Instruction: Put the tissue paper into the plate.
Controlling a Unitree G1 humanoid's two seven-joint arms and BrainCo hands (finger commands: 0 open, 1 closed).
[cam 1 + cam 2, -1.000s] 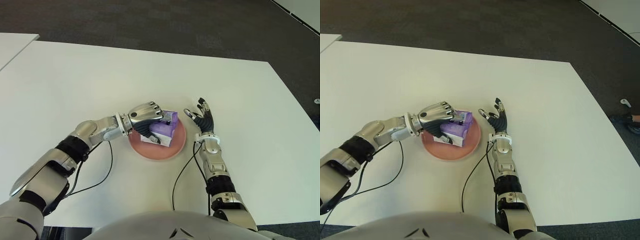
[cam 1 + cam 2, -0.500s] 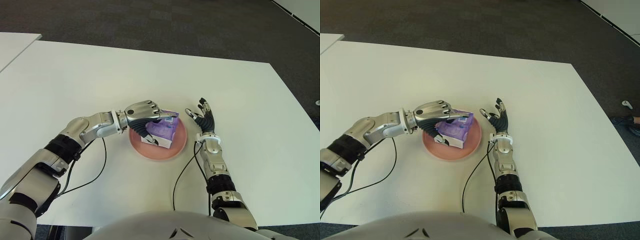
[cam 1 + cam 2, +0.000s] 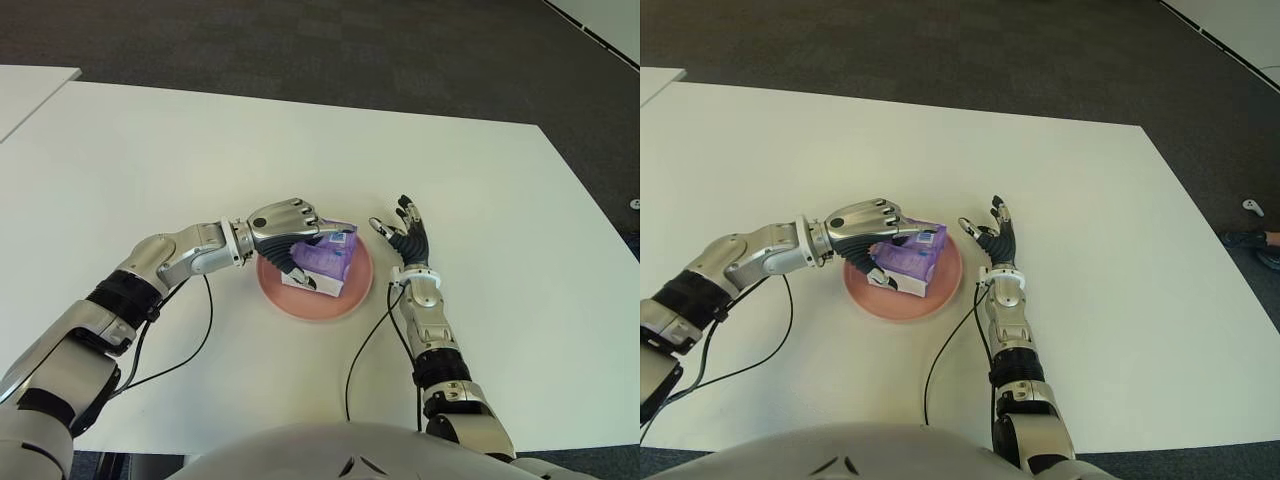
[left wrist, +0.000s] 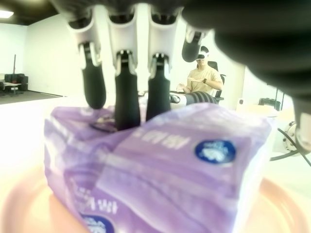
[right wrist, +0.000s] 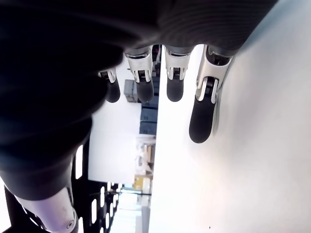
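A purple tissue pack lies in the pink plate at the middle of the white table. My left hand hovers over the pack from the left. In the left wrist view its fingers are stretched out with their tips touching the top of the pack, and the thumb stands off to the side with a gap. My right hand shows just right of the plate, idle; its fingers are straight and hold nothing.
Black cables trail from both wrists across the table toward me. Dark carpet lies beyond the far table edge. A second white table corner shows at the far left. A seated person appears far off in the left wrist view.
My left hand's fingers have uncurled from around the pack, which has come to lie lower in the plate. The forearm swung outward a little. The right hand has not moved.
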